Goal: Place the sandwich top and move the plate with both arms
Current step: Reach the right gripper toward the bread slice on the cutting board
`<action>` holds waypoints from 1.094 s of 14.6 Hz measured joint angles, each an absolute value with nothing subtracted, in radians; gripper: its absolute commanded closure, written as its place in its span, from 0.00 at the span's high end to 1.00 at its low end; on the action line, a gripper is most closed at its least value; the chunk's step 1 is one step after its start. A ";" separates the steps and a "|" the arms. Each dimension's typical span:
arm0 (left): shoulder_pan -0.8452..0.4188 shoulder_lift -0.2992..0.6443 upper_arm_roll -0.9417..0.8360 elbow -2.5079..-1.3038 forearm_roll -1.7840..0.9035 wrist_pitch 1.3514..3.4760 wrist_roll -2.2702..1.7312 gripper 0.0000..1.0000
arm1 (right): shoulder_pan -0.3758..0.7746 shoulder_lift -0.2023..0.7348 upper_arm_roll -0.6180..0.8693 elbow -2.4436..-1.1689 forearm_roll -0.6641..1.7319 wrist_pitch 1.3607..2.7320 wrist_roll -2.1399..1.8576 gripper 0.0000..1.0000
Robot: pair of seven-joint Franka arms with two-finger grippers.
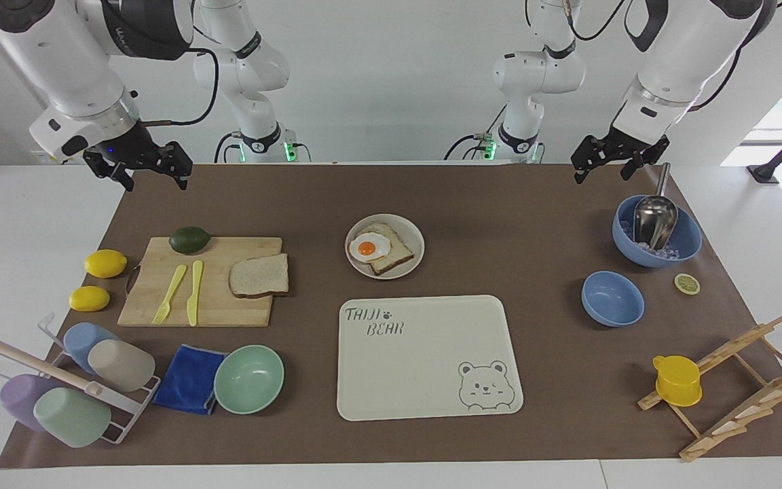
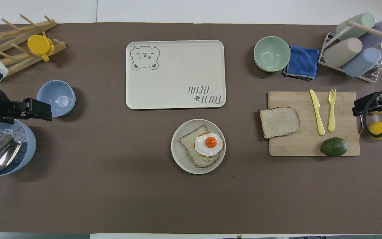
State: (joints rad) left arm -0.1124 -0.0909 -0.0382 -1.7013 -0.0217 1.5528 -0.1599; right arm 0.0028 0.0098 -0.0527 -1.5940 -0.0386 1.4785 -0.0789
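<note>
Nothing of the task is done yet, as far as I can judge. The sandwich top [image 1: 259, 275] lies flat on the wooden cutting board [image 1: 160, 309] toward my right arm's end of the table [image 1: 499, 435], at the board's edge nearest the plate, with a yellow knife [image 1: 194, 292] and fork [image 1: 170, 293] beside it and an avocado [image 1: 189, 239] on the board's edge nearer to me. The plate [image 1: 406, 232] sits at the middle of the table, well apart from the board, carrying the other slice of bread [image 1: 391, 251] with a fried egg [image 1: 369, 247] on it; that slice is uncovered. The bear-printed tray [image 1: 425, 380] lies just beside the plate, farther from me, and carries nothing.

My right hand [image 1: 153, 173] hangs in the air over the table at its own end, fingers spread and holding nothing. My left hand [image 1: 605, 166] hangs near the big blue bowl [image 1: 690, 238] with the metal scoop [image 1: 656, 217], also spread and empty; both arms wait.

So everything is left: I judge that the slice must be picked off the board, most likely with my right hand since it is at that end, carried to the plate and laid over the egg. After that both hands must take the plate by its rim and move it, perhaps onto the tray.
</note>
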 measured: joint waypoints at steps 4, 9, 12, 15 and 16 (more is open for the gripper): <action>-0.112 -0.091 -0.037 -1.701 -0.022 1.553 -0.160 1.00 | 0.003 0.010 -0.053 -1.594 -0.039 1.479 -0.078 1.00; -0.111 -0.091 -0.035 -1.701 -0.022 1.557 -0.160 1.00 | 0.006 0.007 -0.045 -1.613 -0.037 1.528 -0.072 1.00; -0.111 -0.091 -0.034 -1.700 -0.022 1.557 -0.160 1.00 | 0.008 0.006 0.026 -1.680 -0.056 1.634 -0.003 1.00; -0.111 -0.091 -0.034 -1.700 -0.022 1.557 -0.160 1.00 | 0.020 0.049 0.127 -1.733 -0.152 1.710 0.101 1.00; -0.111 -0.091 -0.034 -1.700 -0.022 1.557 -0.160 1.00 | 0.034 0.082 0.157 -1.747 -0.203 1.745 0.161 1.00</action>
